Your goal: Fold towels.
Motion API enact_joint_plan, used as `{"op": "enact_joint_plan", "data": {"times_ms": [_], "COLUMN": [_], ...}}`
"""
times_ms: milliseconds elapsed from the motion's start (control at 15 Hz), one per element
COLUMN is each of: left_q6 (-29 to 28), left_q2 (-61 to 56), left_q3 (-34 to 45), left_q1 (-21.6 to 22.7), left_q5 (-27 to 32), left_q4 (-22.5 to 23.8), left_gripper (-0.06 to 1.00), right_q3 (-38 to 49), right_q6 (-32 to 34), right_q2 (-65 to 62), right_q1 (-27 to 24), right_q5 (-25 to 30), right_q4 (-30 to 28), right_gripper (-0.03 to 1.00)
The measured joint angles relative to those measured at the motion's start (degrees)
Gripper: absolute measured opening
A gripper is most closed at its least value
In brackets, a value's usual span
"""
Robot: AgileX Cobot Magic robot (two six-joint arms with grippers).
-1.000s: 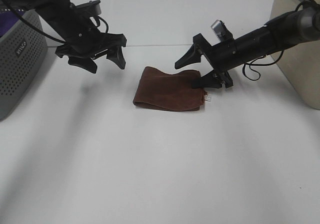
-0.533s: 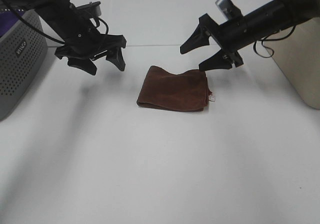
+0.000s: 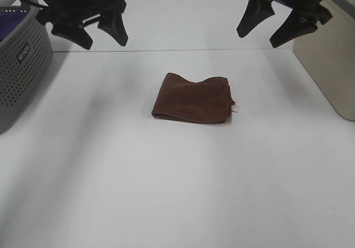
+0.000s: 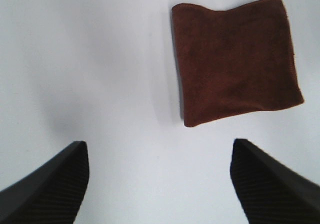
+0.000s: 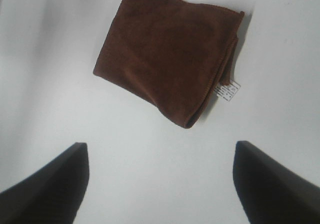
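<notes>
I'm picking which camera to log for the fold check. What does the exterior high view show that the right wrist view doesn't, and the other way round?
Only the exterior high view shows the grey perforated plastic basket with a purple cloth in it, the beige box at the right edge, and both the left gripper and the right gripper, open and raised above the table. Only the right wrist view shows the stacked layer edges beside the small white care tag up close. Both show the folded dark reddish-brown terry towel lying on the white table, untouched.
</notes>
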Motion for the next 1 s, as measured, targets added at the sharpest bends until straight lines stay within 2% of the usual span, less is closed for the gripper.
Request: {"op": "enact_joint_plan", "data": {"times_ms": [200,400,533,733,1000], "left_q6": [0.00,-2.46,-5.10,-7.79,-10.03], "left_q2": [-9.34,-20.11,-26.93,-39.99,-60.16], "left_q3": [0.00,0.00,2.75,15.70,40.51], "left_q1": [0.00,0.00,0.00,0.00,0.00], "left_q5": [4.30,12.43,13.46,13.69,11.75], "left_q4": [2.01,10.03,15.18,19.88,20.51], "left_gripper": [0.72,0.72,0.72,0.72,0.73], "right_q3": [4.07,16.16,24.41,36.27,50.19], "right_q6": [0.92,1.43,2.75,5.50,9.80], "right_q2": [-9.17,-21.66,-29.51,-42.74,-59.99], "right_q1": [0.74,0.80,0.80,0.80,0.80], "right_q5": [1.09,0.80,-0.06,-0.69,-1.03], "right_q4": [-2.23,-4.81,-6.53,-11.00,-17.93], "right_gripper": [0.77,0.77,0.77,0.77,0.77]}}
